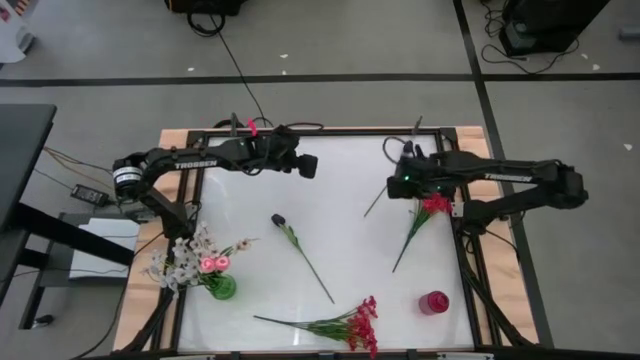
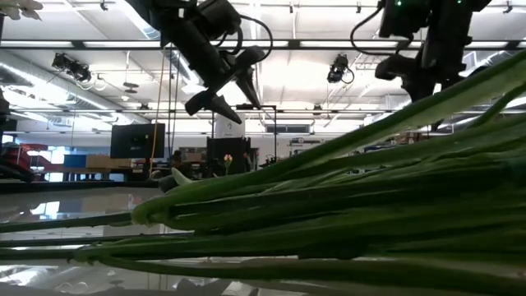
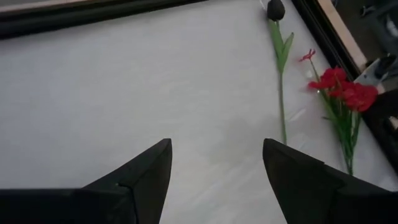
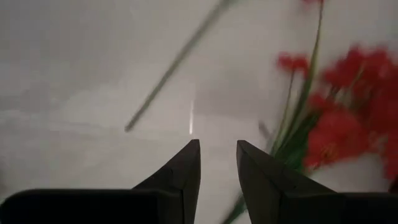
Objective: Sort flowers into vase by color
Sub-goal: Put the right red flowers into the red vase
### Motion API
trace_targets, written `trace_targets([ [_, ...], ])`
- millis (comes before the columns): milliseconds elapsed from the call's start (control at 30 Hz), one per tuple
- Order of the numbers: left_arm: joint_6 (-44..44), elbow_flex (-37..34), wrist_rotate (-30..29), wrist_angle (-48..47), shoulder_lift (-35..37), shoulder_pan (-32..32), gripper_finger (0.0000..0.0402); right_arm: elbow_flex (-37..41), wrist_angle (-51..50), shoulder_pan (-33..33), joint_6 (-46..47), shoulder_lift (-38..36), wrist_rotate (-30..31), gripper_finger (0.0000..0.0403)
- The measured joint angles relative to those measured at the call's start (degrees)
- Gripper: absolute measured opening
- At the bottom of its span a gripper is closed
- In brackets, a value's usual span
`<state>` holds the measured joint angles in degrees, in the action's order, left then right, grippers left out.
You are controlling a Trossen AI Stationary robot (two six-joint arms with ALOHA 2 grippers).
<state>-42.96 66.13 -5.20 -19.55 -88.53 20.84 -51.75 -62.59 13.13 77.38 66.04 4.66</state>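
My left gripper (image 1: 310, 167) (image 3: 217, 143) hangs open above the table's far middle, with nothing between its fingers. My right gripper (image 1: 402, 183) (image 4: 217, 142) points down over the far right. Its fingers stand a narrow gap apart and hold nothing. It is just beside a red blossom spray (image 1: 432, 206) (image 4: 348, 118) and a leafy stem (image 1: 376, 203) (image 4: 174, 62) with a dark bud, both flat on the table. Another leafy stem with a dark bud (image 1: 300, 248) (image 3: 277, 37) lies mid-table. Another red spray (image 1: 350, 325) lies by the near edge. A green vase (image 1: 222, 288) at the near left holds pink and white flowers.
A red vase (image 1: 433, 302) stands at the near right. Black frame rails (image 1: 190, 230) run along the table's sides. In the low view, green stems (image 2: 329, 205) lie close in front of the camera and hide most of the table.
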Motion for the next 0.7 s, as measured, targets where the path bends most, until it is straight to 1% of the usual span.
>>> trace_targets([
  [133, 4.38, 0.0, 0.87, -0.06, 0.0, 0.92, 0.0256, 0.0, -0.12, -3.13, 9.18, 2.55, -1.07, 0.0114],
  [233, 7.62, 0.0, 2.79, -0.09, 0.0, 1.89, 0.0256, 0.0, -1.4, -5.92, 15.9, 4.65, -1.58, 0.0114],
  [300, 9.47, 0.0, 5.01, -0.15, 0.0, 2.56, 0.0256, 0.0, -3.05, -8.4, 20.7, 6.2, -2.65, 0.0114],
  [467, 15.61, 0.0, 11.24, -0.18, 0.0, 4.62, 0.0256, 0.04, -5.31, -16.3, 32.21, 10.34, -2.96, 0.0117],
  [533, 17.74, 0.0, 12.95, -0.3, 0.0, 5.7, 0.0256, 0.61, -4.11, -18.43, 35.06, 11.67, -3.09, 0.0123],
  [633, 19.81, 0.0, 13.74, -0.3, 0.0, 7.26, 0.0256, 2.41, -3.55, -20.34, 38.52, 13.9, -3.09, 0.014],
  [700, 20.22, 0.0, 14.39, -0.28, 0.0, 8.37, 0.0256, 4.33, -3.16, -20.83, 40.94, 15.01, -4.81, 0.0155],
])
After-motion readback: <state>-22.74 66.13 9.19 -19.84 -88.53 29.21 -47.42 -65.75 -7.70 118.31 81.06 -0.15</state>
